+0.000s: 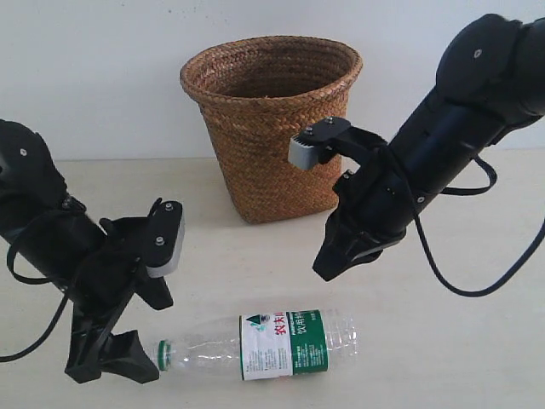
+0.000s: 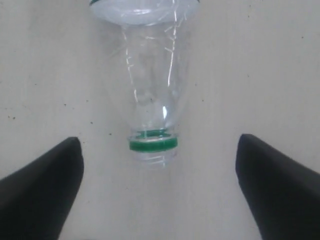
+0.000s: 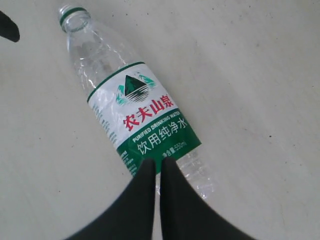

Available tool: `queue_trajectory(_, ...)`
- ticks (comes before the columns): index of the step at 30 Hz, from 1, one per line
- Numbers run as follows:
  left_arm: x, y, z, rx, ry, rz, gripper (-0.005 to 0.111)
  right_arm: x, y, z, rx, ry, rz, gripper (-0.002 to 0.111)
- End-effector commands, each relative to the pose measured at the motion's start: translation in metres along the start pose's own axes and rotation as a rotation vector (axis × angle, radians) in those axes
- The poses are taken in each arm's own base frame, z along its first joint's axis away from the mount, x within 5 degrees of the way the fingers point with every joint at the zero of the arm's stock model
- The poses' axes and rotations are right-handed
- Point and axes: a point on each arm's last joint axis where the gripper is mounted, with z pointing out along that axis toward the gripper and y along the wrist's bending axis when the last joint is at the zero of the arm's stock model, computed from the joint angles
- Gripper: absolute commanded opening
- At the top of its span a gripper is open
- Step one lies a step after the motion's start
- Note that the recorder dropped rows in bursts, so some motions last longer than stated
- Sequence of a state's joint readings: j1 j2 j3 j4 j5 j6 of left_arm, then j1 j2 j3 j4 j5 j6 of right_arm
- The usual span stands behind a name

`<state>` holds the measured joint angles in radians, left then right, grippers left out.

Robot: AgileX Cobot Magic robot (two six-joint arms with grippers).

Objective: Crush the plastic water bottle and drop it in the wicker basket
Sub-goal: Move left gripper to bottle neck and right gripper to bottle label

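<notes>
The plastic water bottle [image 1: 281,344] lies on its side on the table, uncrushed and without a cap, its green neck ring pointing left. My left gripper [image 1: 143,328] stands open at the neck end. In the left wrist view the bottle [image 2: 155,95] has its neck between the two fingers [image 2: 45,185], not touching either. My right gripper [image 1: 329,269] hangs shut a little above the bottle's base end; in the right wrist view its tips [image 3: 157,162] meet over the label of the bottle [image 3: 137,110]. The wicker basket [image 1: 271,128] stands upright behind.
A pale table [image 1: 477,341] carries everything, and a white wall rises behind the basket. Black cables loop from both arms near the table's left and right sides.
</notes>
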<state>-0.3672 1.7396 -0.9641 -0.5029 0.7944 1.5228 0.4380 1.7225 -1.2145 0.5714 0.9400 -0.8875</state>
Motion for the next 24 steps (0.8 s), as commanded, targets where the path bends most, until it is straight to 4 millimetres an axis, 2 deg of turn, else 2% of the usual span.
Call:
queue_trajectory(1, 0.001, 0.007, 0.011, -0.020, 0.014, 0.009, 0.075, -0.001, -0.003, 0.006, -0.006, 0.009, -0.006, 0.000)
queue_trajectory(15, 0.010, 0.017, 0.043, -0.016, 0.012, -0.012, 0.075, 0.002, -0.009, 0.018, -0.008, 0.029, 0.010, 0.000)
queue_trajectory(24, 0.009, 0.018, 0.047, -0.017, -0.005, -0.002, 0.072, 0.002, -0.009, 0.018, -0.007, 0.027, 0.010, 0.000)
